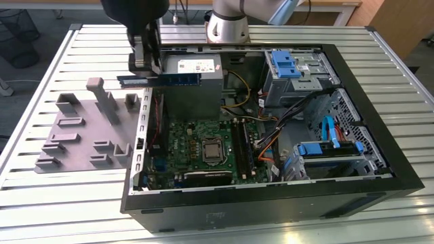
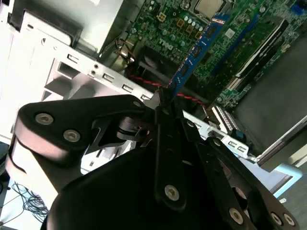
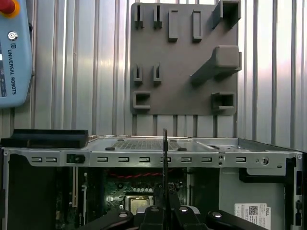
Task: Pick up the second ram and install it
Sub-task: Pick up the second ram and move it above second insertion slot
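The second ram (image 1: 169, 79), a slim blue-green stick, hangs level above the far left corner of the open computer case (image 1: 352, 201). My gripper (image 1: 147, 74) is shut on it near its middle. In the second wrist view the ram (image 2: 196, 50) juts out from my gripper (image 2: 165, 98) over the green motherboard (image 2: 168, 21). The first wrist view shows the ram (image 3: 165, 153) edge-on, rising from my gripper (image 3: 165, 210). On the motherboard (image 1: 193, 137), the black memory slots (image 1: 243, 145) lie lower and toward the exterior view's right of the stick.
A grey holder plate (image 1: 74, 134) with upright blocks lies on the slatted table beside the case, also in the first wrist view as the holder plate (image 3: 182, 91). Blue drive-bay latches (image 1: 283, 63), cables and a power supply (image 1: 196, 63) crowd the case. A teach pendant (image 3: 14, 52) lies on the table.
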Robot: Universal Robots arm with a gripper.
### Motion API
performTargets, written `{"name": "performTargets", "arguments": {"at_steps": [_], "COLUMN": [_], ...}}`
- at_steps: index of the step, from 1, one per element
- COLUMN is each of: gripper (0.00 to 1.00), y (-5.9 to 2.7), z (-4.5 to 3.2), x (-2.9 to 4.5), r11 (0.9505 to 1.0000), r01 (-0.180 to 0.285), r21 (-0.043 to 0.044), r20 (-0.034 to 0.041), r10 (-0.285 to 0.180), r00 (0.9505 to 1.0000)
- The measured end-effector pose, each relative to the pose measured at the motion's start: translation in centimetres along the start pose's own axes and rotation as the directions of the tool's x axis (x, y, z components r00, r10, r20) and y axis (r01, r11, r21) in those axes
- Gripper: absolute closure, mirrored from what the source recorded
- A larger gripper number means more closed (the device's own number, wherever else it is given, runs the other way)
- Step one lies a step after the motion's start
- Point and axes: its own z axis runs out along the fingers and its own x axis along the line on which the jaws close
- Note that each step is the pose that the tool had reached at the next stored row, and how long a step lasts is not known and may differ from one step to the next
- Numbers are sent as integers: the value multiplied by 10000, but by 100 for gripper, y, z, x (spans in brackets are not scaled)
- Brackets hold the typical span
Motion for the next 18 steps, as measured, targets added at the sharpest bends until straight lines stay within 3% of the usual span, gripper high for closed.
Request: {"name": "performTargets", "arguments": {"at_steps": [7, 18], "gripper": [86, 86], "y": [-270, -772], "z": [1, 10], "x": [1, 2], "r11": [10000, 10000], "r01": [-1, 1], "r21": [-4, -8], "r20": [2, 0], "r10": [1, -1], "r00": [10000, 10000]}}
